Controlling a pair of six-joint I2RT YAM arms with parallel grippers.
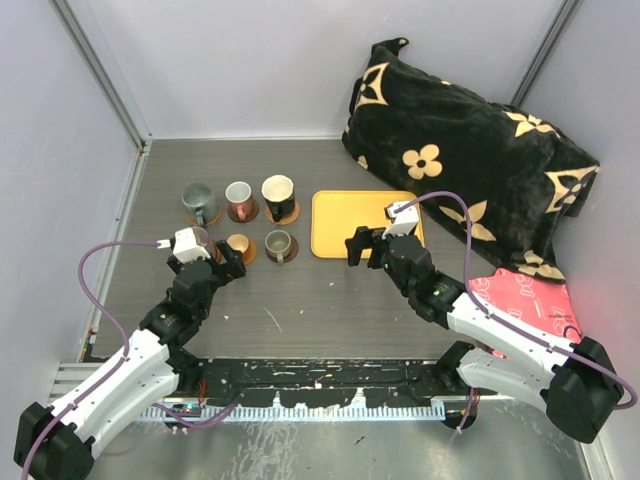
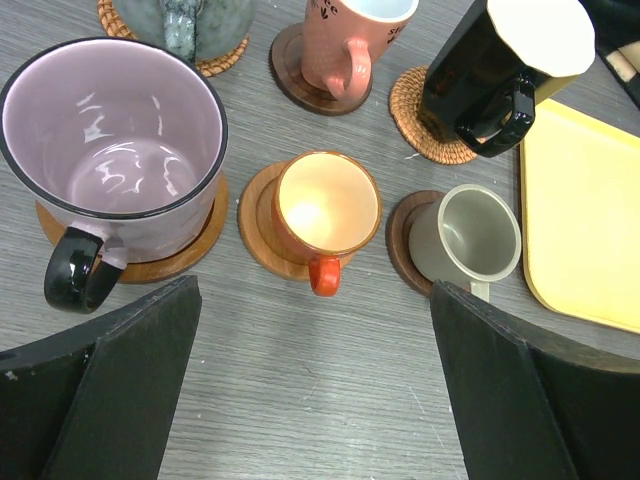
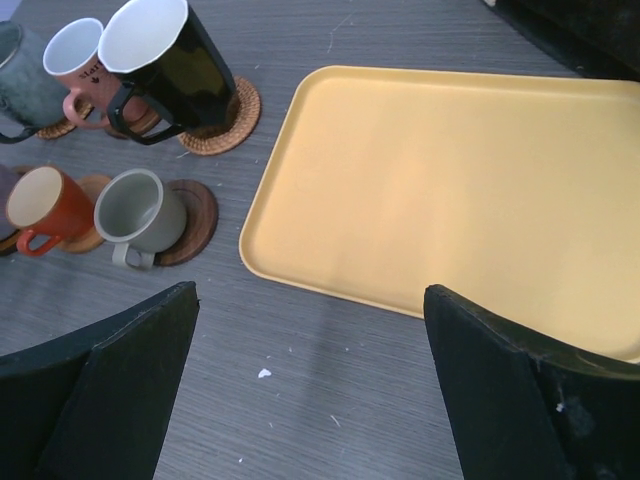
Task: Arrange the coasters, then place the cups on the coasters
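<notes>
Top external view: six cups stand on coasters (image 2: 255, 215) in two rows of three on the counter (image 1: 330, 300), left of the yellow tray (image 1: 340, 225); at the back the green mug (image 1: 198, 203), pink cup (image 1: 239, 198) and black cup (image 1: 277, 192), in front the purple mug (image 2: 115, 150), orange cup (image 2: 328, 205) and grey cup (image 2: 470, 235) (each on its own coaster). Left fingers (image 2: 130, 380) are spread wide and empty, just near the front row; right fingers (image 3: 110, 380) are likewise released, holding nothing, by the tray's near left edge; a black flowered cushion (image 1: 460, 160) lies behind the tray.
</notes>
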